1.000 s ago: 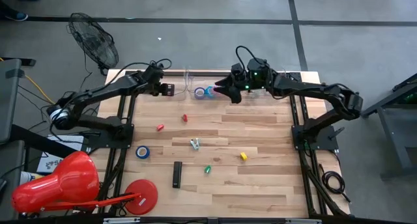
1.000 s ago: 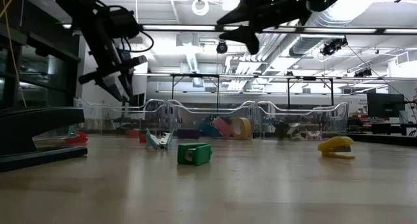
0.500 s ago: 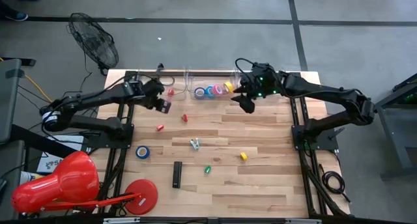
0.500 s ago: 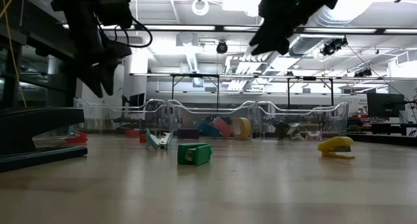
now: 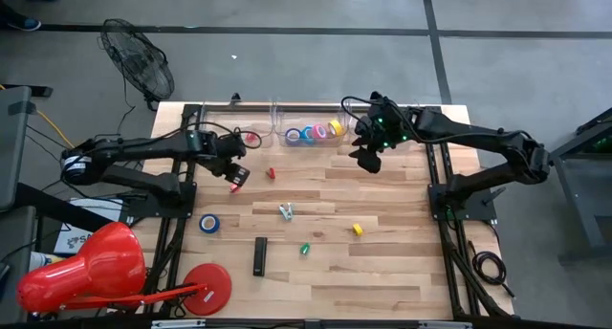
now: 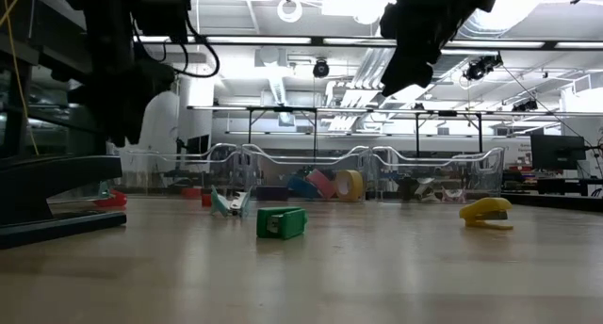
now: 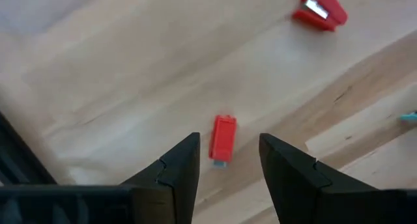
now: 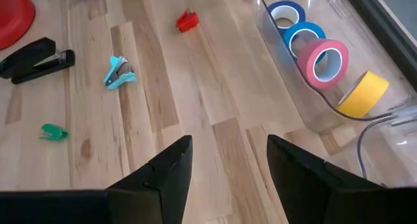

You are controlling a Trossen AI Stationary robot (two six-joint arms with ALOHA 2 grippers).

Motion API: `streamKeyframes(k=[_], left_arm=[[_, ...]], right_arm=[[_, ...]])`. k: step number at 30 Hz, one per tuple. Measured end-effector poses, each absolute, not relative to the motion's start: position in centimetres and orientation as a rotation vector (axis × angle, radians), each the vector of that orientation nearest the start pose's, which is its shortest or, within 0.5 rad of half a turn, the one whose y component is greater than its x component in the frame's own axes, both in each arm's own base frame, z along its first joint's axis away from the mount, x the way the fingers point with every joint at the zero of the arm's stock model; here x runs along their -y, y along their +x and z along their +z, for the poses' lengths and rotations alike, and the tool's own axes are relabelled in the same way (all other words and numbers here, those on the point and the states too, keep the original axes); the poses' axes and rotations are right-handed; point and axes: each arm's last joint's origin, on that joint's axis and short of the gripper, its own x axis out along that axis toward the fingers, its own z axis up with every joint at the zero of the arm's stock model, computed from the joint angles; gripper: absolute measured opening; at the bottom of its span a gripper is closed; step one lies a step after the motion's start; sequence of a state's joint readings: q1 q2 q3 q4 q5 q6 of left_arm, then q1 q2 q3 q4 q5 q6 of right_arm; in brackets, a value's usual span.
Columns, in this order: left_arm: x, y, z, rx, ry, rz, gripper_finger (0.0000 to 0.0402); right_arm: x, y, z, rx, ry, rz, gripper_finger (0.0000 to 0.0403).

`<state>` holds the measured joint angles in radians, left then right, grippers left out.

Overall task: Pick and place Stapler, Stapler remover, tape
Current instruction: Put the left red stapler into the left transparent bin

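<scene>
Nearest us, the black stapler (image 5: pixel 259 256) lies on the worktop (image 5: pixel 382 272) with bare wood around it. Mid-worktop, we see the left pincer (image 7: pixel 225 160), fingers parted and empty, directly above a small red stapler (image 7: pixel 222 139). At the far edge, the right pincer (image 8: pixel 225 160) hangs likewise parted, beside the clear tray (image 8: pixel 339 116) of tape rolls (image 8: pixel 322 61).

black stapler (image 8: pixel 34 57), yellow tape (image 8: pixel 363 94), pink tape (image 8: pixel 324 61)

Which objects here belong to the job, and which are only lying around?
Job things:
- black stapler
- small red stapler
- teal staple remover
- yellow stapler
- blue tape roll on the table
- tape rolls in the clear bin

Lying about:
- red disc
- fan
</scene>
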<state>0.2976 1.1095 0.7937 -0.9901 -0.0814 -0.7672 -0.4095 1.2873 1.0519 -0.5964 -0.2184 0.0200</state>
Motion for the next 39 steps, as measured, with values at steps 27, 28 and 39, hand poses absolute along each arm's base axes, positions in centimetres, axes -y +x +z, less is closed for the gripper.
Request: streamKeyframes(k=[27,28,39], left_arm=[[-6.3,20.5,17.1,-1.422,-0.819,0.801,0.0154],[-6.3,20.6,16.9,-1.434,-0.818,0.804,0.0154],[-6.4,20.9,15.8,-1.502,-0.803,0.799,0.0154]], right_arm=[[9.9,24.4,28.7,-0.787,0.278,-0.184,0.0188],[9.9,24.4,28.7,-0.787,0.278,-0.184,0.0188],[9.9,24.5,28.8,-0.781,0.277,-0.19,0.0188]])
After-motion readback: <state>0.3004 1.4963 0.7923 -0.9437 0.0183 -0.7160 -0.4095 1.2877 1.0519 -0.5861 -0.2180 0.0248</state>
